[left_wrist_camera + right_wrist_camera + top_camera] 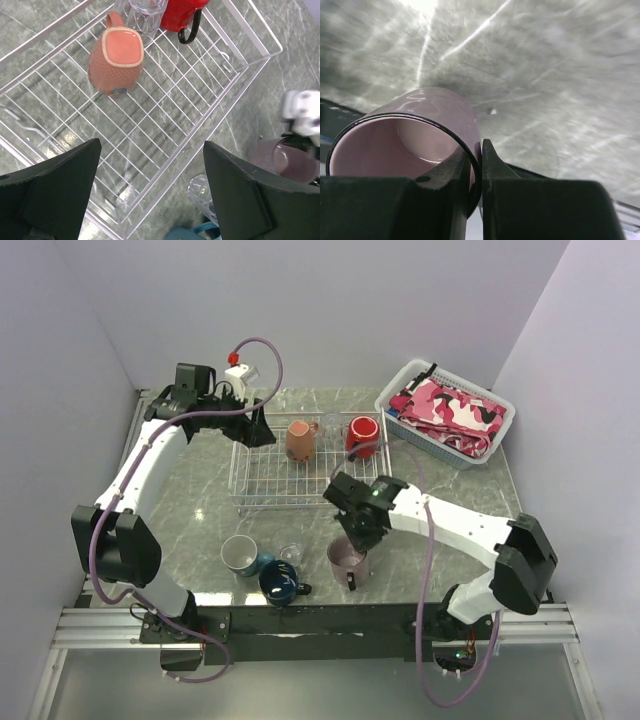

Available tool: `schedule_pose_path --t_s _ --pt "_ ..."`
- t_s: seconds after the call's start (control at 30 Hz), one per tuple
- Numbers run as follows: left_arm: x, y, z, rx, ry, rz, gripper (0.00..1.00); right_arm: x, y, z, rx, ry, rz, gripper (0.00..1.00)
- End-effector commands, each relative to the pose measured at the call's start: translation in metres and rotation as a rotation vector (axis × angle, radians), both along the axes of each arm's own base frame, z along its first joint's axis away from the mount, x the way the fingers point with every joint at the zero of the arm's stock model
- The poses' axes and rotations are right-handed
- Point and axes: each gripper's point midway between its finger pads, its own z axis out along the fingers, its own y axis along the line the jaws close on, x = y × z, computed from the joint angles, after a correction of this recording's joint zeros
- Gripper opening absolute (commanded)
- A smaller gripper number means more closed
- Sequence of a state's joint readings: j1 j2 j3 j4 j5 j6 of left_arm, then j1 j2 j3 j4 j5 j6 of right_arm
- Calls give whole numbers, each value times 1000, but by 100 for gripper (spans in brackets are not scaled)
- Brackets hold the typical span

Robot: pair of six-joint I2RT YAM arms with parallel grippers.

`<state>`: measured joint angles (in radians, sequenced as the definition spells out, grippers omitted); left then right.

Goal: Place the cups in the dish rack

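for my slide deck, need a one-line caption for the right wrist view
Right hand shut on the rim of the mauve mug, grey marbled tabletop behind.

The near half of the dish rack (165, 125) lies open; the salmon mug (116, 60), red mug (177, 15) (and 1 glass (145, 12)) crowd its far edge.

White basket (424, 443) — pink cloth (452, 410)
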<state>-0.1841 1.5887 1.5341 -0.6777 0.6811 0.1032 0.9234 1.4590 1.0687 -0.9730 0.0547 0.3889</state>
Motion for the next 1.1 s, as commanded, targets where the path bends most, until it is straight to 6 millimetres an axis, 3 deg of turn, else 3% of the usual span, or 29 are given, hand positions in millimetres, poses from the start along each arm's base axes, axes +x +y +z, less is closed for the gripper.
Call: schedule_pose_path --t_s 0.0,0.07,0.1,0.13,0.17,0.2,0.23,0.27,0.3,0.33,0.37,0.4,0.43,0.47,0.5,0.53,0.57,0.63,0.67,0.7,0.9,1.07 --pt "16 1 31 -35 -86 18 91 57 26 116 184 -287 -57 0" --pt "29 0 52 -82 -86 40 98 86 30 155 233 -389 -108 0" --pt "30 0 59 -94 -67 45 99 103 39 195 317 -474 -120 0" --pt "34 2 70 -143 -16 82 97 121 46 222 390 -557 -145 0" --pt "41 -4 98 -203 -34 33 96 138 42 245 449 -621 -190 0" --pt "38 -4 106 -238 22 23 96 150 43 269 531 -675 -214 0" --pt "37 0 144 -315 9 16 96 164 57 301 695 -722 -215 0" --pt "40 0 145 -364 65 -5 97 186 39 319 765 -766 -284 0" --pt "22 -6 163 -452 112 -114 97 200 47 344 907 -823 -297 0" --pt "24 -2 168 -526 150 -121 97 209 43 357 974 -858 -309 0" --pt "7 -1 188 -564 133 -152 96 213 43 369 1038 -889 -310 0" --pt "-10 -1 195 -607 171 -222 96 225 38 365 1078 -897 -351 0" --pt "-11 -3 199 -662 197 -251 97 232 39 387 1154 -962 -343 0" --pt "-30 -4 213 -677 183 -286 96 244 46 379 1176 -936 -331 0" --pt "-35 -4 217 -692 181 -303 96 254 41 391 1225 -955 -347 0" --pt "-43 -4 217 -723 293 -294 96 261 43 394 1253 -956 -342 0" --pt "-44 -5 219 -723 281 -306 97 273 47 391 1269 -946 -347 0" --pt "-43 -7 214 -716 282 -306 96 281 53 404 1356 -948 -330 0" --pt "-42 -8 206 -723 359 -267 96 292 60 394 1360 -928 -328 0" --pt "-42 -13 203 -716 355 -267 97 293 63 404 1392 -934 -304 0" --pt "-47 -38 200 -705 351 -304 96 309 85 387 1417 -870 -277 0" --pt "-41 -51 183 -696 411 -280 96 311 90 393 1458 -859 -257 0"
